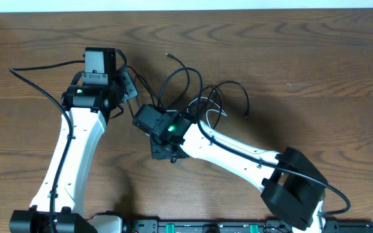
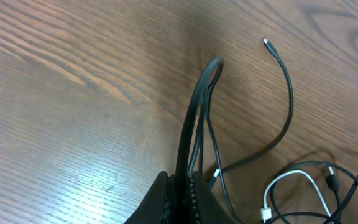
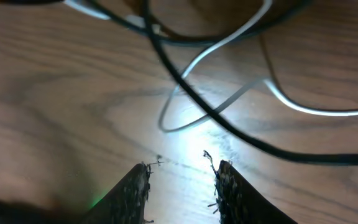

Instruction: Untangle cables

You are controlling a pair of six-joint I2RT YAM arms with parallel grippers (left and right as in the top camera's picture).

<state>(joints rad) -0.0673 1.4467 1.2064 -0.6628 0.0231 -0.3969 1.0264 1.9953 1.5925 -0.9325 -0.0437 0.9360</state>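
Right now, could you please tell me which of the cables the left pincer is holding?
A black cable: its loop rises straight out of the shut left pincer. The white cable lies loose on the table beside it, ungripped.

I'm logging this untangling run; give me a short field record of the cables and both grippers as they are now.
left gripper: shut, pinching a raised loop of the thin black cable
right gripper: open, empty, low over the brown wooden table, short of the cables
short white cable: looped, crossed by black strands
small plug end: free on the wood, apart from the tangle
status: cables not yet separated
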